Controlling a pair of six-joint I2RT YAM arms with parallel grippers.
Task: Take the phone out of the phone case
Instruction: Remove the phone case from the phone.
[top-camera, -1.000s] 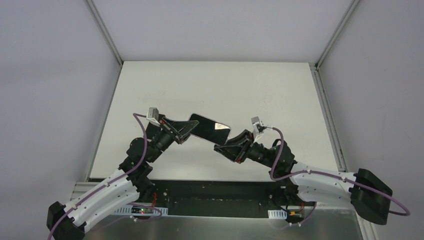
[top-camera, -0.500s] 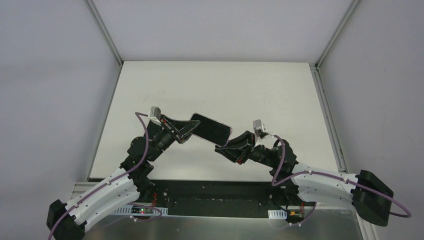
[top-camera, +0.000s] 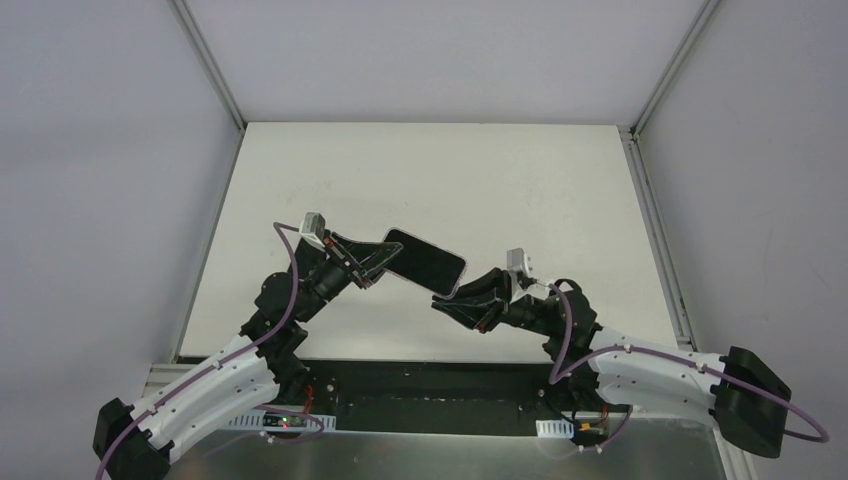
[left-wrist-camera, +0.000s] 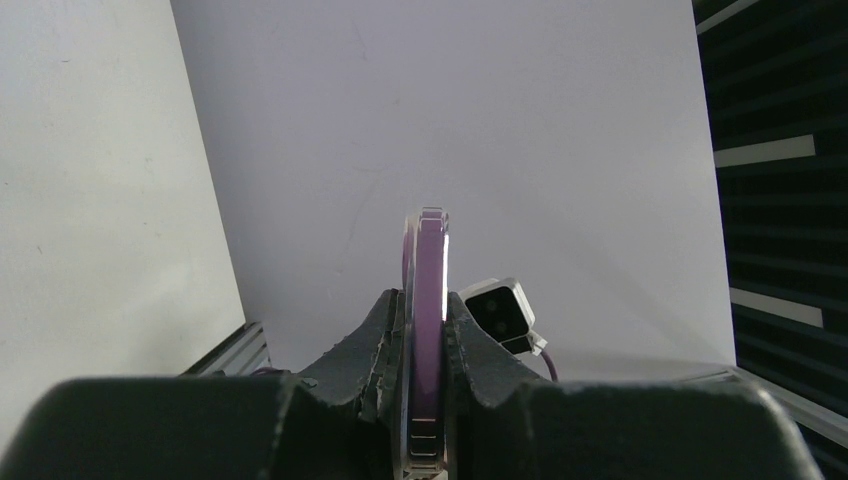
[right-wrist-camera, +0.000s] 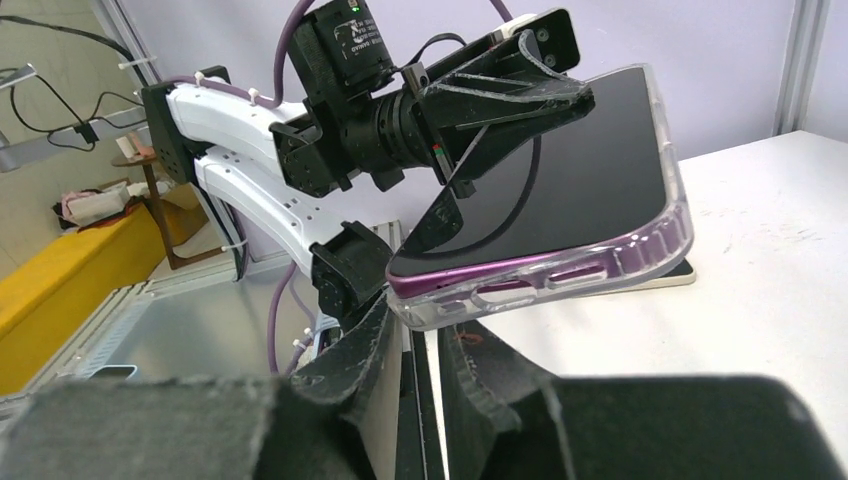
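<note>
Item: phone (top-camera: 425, 262), purple-edged and dark-screened, sitting inside a clear phone case (right-wrist-camera: 560, 280).
Location: it is hanging in the air over the table (top-camera: 430, 170), just toward 6 o'clock from the table's middle, with the screen facing up and tilted.
Left gripper (top-camera: 375, 260): it is clamping the phone's 9 o'clock end. Its wrist view shows the cased phone edge-on, with a finger pressing on each face.
Right gripper (top-camera: 450, 298): it is sitting at the phone's 5 o'clock corner. In its wrist view the case corner is lying just above the narrow slit between its fingers (right-wrist-camera: 360, 345). Whether they are pinching the case lip or only touching it, I cannot tell.
Progress: the phone is lifted and both arms are on it, and the clear rim has come off the phone's edge at the right gripper's corner.
Remaining: by my judgement the rest of the extraction is still ahead, namely peeling the remaining edges of the case free and sliding the phone out.
Change from a second ago: the right wrist has turned somewhat, with its tips at the same corner. The phone has drifted slightly toward 4 o'clock and the bright glare on its screen is gone. The left grip looks unchanged.
</note>
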